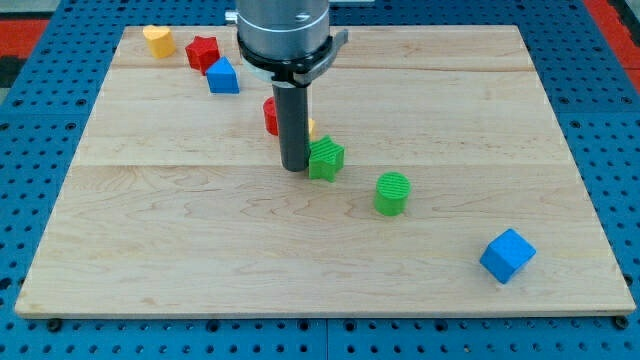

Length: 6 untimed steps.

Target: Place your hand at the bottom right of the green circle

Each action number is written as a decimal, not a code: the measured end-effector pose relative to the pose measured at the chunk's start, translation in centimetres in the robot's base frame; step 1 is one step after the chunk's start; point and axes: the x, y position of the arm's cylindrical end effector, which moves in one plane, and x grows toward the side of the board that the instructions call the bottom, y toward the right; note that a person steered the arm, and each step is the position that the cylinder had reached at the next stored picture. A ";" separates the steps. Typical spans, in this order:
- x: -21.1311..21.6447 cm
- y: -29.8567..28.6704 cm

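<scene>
The green circle (392,193), a short ribbed cylinder, stands on the wooden board (200,240) right of centre. My tip (295,167) is down on the board to the left of it and a little higher in the view, about a hundred pixels away. The tip touches or nearly touches the left side of a green star block (327,158), which lies between the tip and the green circle. The rod hides most of a red block (270,116) and a yellow block (312,127) behind it.
A yellow block (158,40), a red star block (202,52) and a blue block (223,76) sit near the view's top left. A blue cube (507,255) sits at the bottom right. Blue pegboard surrounds the board.
</scene>
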 end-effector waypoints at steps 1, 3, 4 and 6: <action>0.9 0.1; 3.3 -1.0; 4.0 -0.8; 9.9 0.3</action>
